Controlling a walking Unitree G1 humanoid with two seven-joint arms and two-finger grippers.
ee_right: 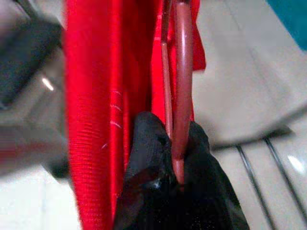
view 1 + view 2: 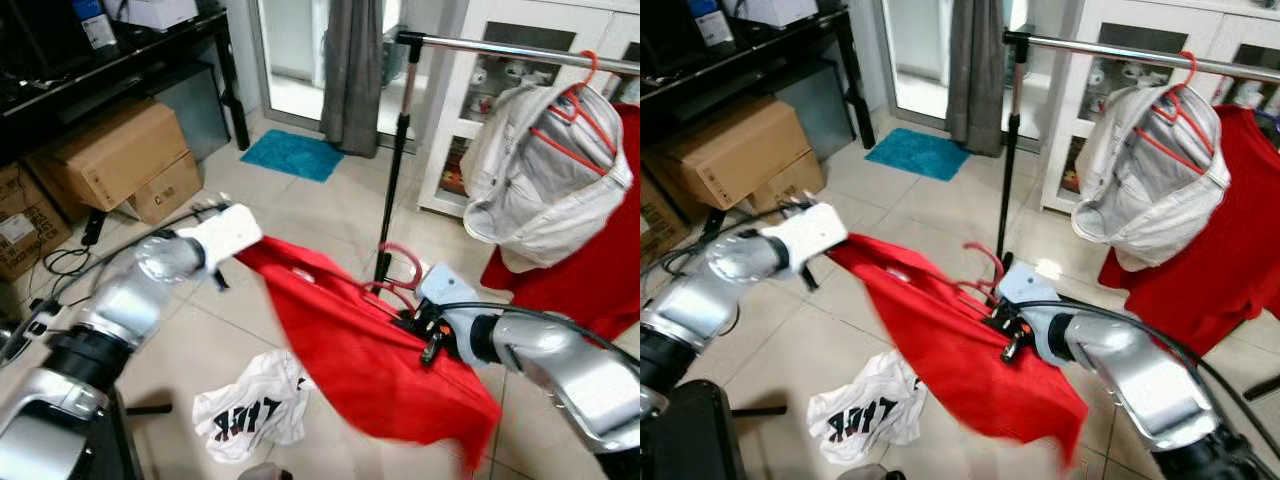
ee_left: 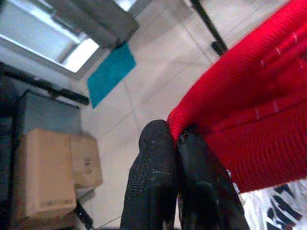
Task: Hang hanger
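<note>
My head cameras looked forward and down from standing height, both taking in the clothes rail (image 2: 520,47) and tiled floor (image 2: 300,215). My left wrist camera sat close along its fingers (image 3: 153,182), facing floor and red garment (image 3: 259,120); my right did likewise, sharing that garment.

Red garment (image 2: 370,360) stretched in the air above the tiled floor, sagging from upper left to lower right, its lower hem hanging free. Dark red hanger (image 2: 395,272) at the garment's upper edge, hook curving upward, just in front of the rack's upright pole. Metal clothes rail (image 2: 520,50) above and behind, horizontal, already carrying a second red hanger (image 2: 585,105) with a white garment (image 2: 545,180) draped on it.
</note>
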